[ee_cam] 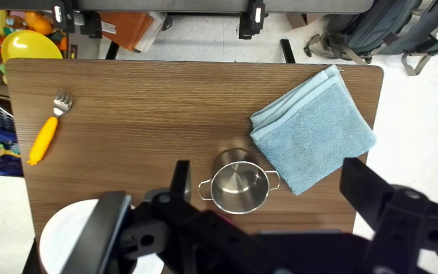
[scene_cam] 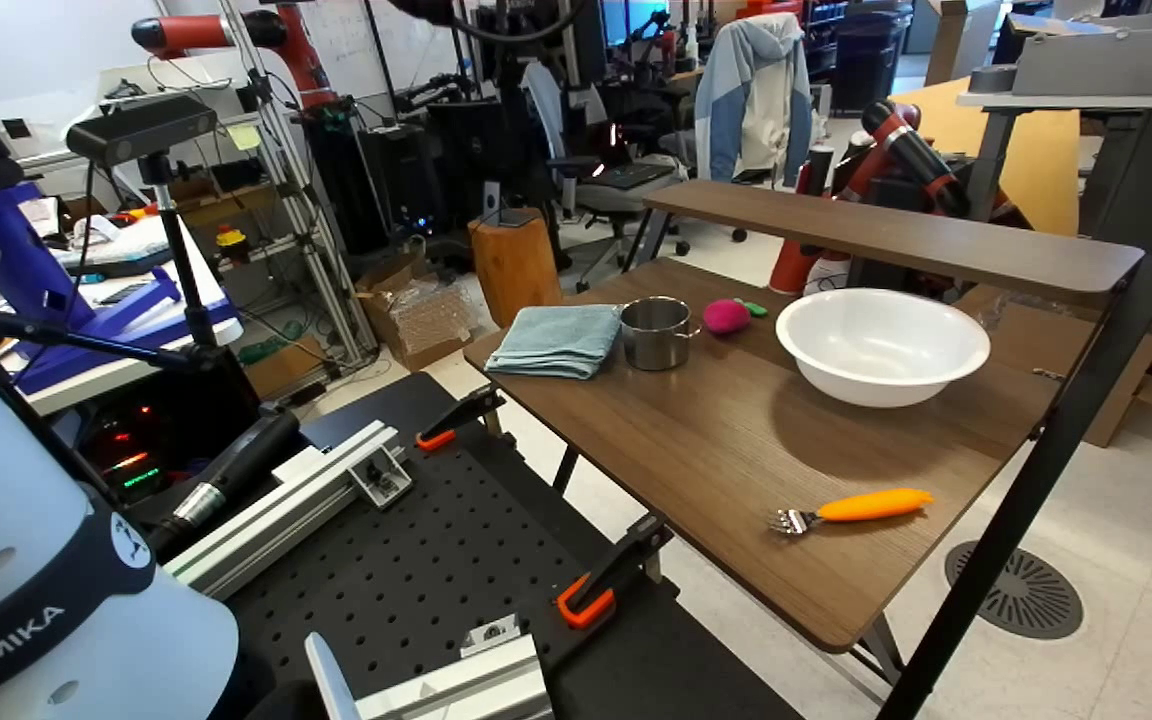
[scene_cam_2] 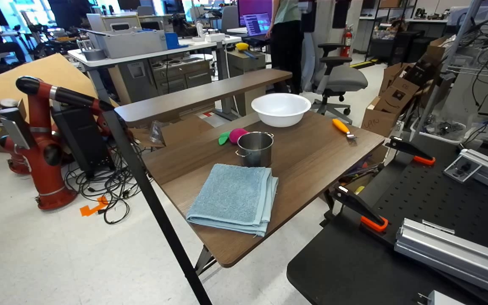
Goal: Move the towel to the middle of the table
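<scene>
The wrist view is showing the jaws, spread wide; one pink object (scene_cam: 726, 316), plain in both exterior views, is seemingly peeking there. One towel (ee_cam: 314, 129) is lying near a table (ee_cam: 158, 102) corner beside one pot (scene_cam: 654, 342); one bowl (scene_cam: 881, 345) and one fork (ee_cam: 46, 136) are sitting apart.

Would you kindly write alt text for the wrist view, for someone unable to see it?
A folded light blue towel lies on a brown wooden table, at right, beside a two-handled metal pot. The open gripper spans the foreground. At left lie an orange-handled fork and, partly hidden, a white bowl.
</scene>
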